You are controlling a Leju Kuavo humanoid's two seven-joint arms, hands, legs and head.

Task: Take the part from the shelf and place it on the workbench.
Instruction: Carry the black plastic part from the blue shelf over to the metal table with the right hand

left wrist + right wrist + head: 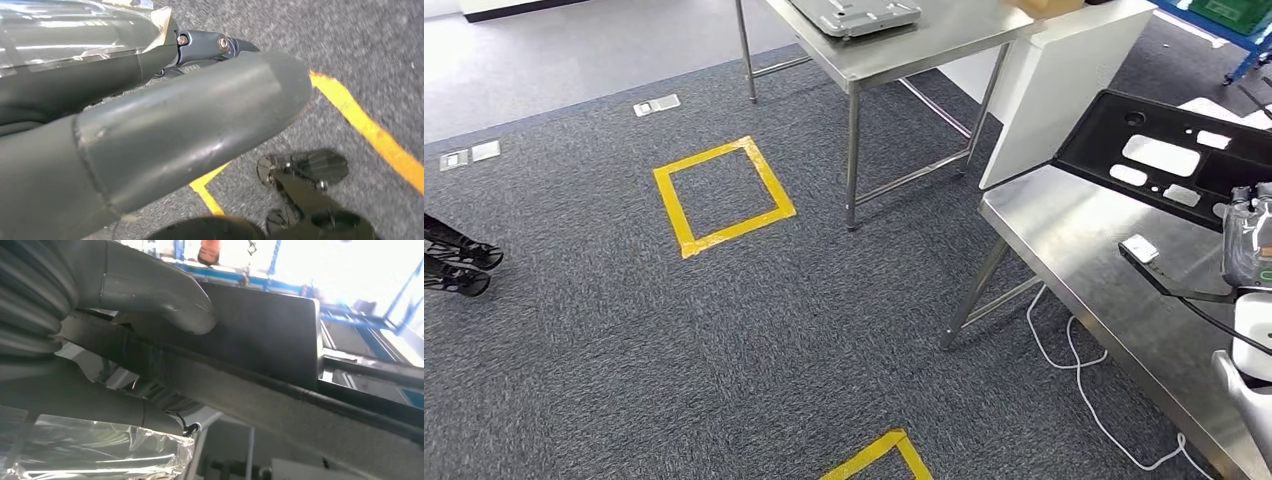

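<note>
1. Left hand: in the left wrist view its thick grey thumb and darker fingers hang over the grey carpet with nothing between them. The fingers are mostly hidden behind the thumb, so I cannot tell how far apart they are.
2. On the carpet there are two yellow tape squares: one whole square far out to the left of the right hand, and the corner of a second nearer the robot. Two small floor plates lie to the left of the whole square and one more lies beyond it.
3. Two steel counters stand ahead. The farther counter carries one grey metal tray. The nearer counter lies just below the right hand.
4. One small white block is fixed to the right wrist by a dark bracket, above the nearer counter, a dark cable running from it, and one white cable trails on the floor under the counter's edge.
5. Right hand: at the right edge of the head view, it grips the one black part, a flat panel with several cut-outs. In the right wrist view the thumb presses on the panel's upper face and dark fingers sit beneath its rim. The part is tilted above the nearer counter, out beyond the hand; I cannot tell whether its edge touches the counter.
</note>
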